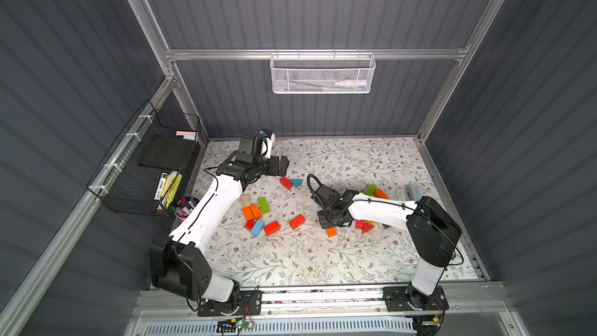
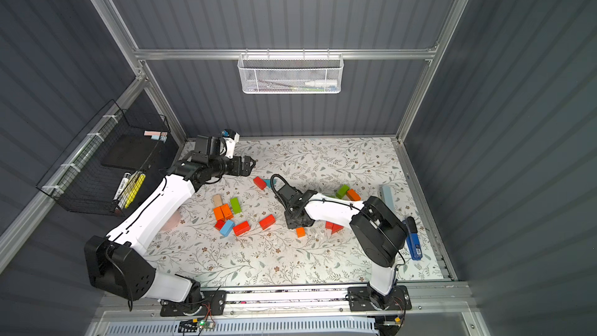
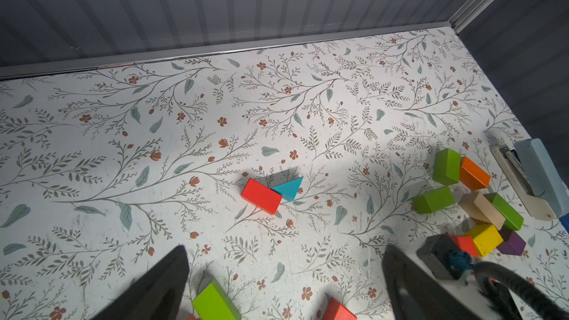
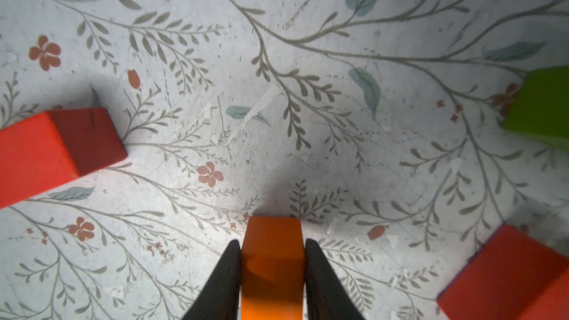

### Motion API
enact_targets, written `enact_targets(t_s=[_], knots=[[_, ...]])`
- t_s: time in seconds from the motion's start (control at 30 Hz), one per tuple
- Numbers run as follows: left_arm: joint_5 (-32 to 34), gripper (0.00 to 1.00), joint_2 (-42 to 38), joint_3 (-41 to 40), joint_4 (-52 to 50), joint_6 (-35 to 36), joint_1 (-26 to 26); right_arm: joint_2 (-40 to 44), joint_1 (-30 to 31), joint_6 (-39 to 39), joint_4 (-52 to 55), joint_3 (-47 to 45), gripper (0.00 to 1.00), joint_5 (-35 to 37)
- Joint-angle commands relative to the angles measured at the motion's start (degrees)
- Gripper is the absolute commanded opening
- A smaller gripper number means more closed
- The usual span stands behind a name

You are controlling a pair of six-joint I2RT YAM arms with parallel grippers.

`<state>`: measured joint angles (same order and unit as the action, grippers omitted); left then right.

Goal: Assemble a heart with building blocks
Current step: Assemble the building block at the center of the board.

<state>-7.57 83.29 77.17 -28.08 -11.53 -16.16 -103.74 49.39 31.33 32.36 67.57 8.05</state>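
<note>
Gripping orange block [image 4: 272, 272] with right end effector [image 4: 272, 241], on the bench [image 3: 123, 149]. Holding left end effector [image 3: 284, 247] wide open and empty.

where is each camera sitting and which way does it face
Top views: high over the front edge, looking down at the table; left arm and right arm both show.
Left wrist: on the left arm, facing across the table to the back wall; open left fingers show.
Right wrist: low over the table, looking down; right fingers flank an orange block.
Shared: left wrist and both top views show the red brick against the teal wedge.
</note>
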Motion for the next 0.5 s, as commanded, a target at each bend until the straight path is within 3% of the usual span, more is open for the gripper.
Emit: enact_targets(t_s=[0.0, 0.2, 0.47], knots=[[-1.00, 0.99, -2.94, -1.35, 2.26, 1.08, 0.34, -1.12, -0.61, 3.29, 1.89, 3.11, 0.33, 2.38], [-2.09, 0.99, -5.07, -5.94, 7.51, 1.18, 0.34, -4.67, -4.93, 7.45, -0.04, 8.86, 0.32, -0.78], [0.63, 0.99, -7.53, -10.14, 10.14, 1.16, 0.34, -16.90, -10.34, 12.26, 5.49, 28.58, 0.29, -4.61]])
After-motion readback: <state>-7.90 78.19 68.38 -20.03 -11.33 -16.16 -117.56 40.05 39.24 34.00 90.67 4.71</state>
